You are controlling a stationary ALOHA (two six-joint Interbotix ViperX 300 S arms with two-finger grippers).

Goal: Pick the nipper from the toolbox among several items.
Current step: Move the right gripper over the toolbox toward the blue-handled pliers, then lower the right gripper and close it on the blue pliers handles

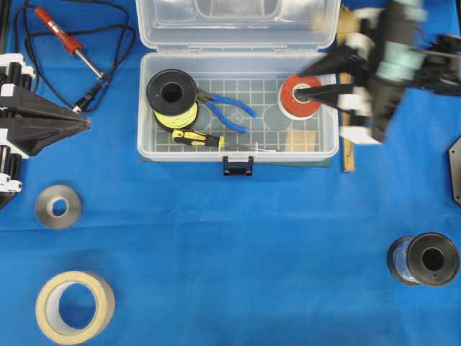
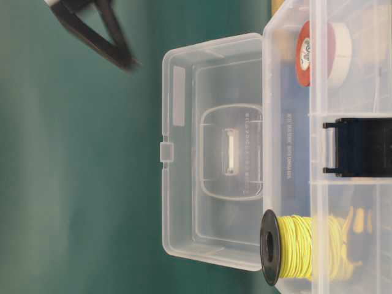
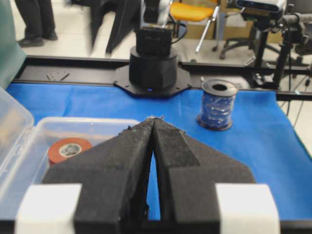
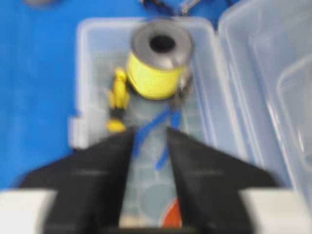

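The clear toolbox (image 1: pixel 148 140) stands open at the top middle, its lid (image 1: pixel 238 21) laid back. The nipper (image 1: pixel 232 109), with blue handles, lies on the box's gridded bottom beside a yellow wire spool (image 1: pixel 173 97), above a yellow-and-black screwdriver (image 1: pixel 193 137). My right gripper (image 1: pixel 302 81) is blurred and open, above the box's right end over a red tape roll (image 1: pixel 288 101). In the right wrist view the nipper's handles (image 4: pixel 165 155) show between and just past the open right gripper's (image 4: pixel 149 131) tips, lower down. My left gripper (image 1: pixel 75 124) is shut and empty at the far left, apart from the box; it also shows in the left wrist view (image 3: pixel 153 122).
A red soldering iron (image 1: pixel 65 40) with black cord lies top left. A grey tape roll (image 1: pixel 59 207) and a masking tape roll (image 1: pixel 74 306) lie lower left. A blue wire spool (image 1: pixel 425 259) stands lower right. A wooden strip (image 1: pixel 348 148) lies by the box's right wall.
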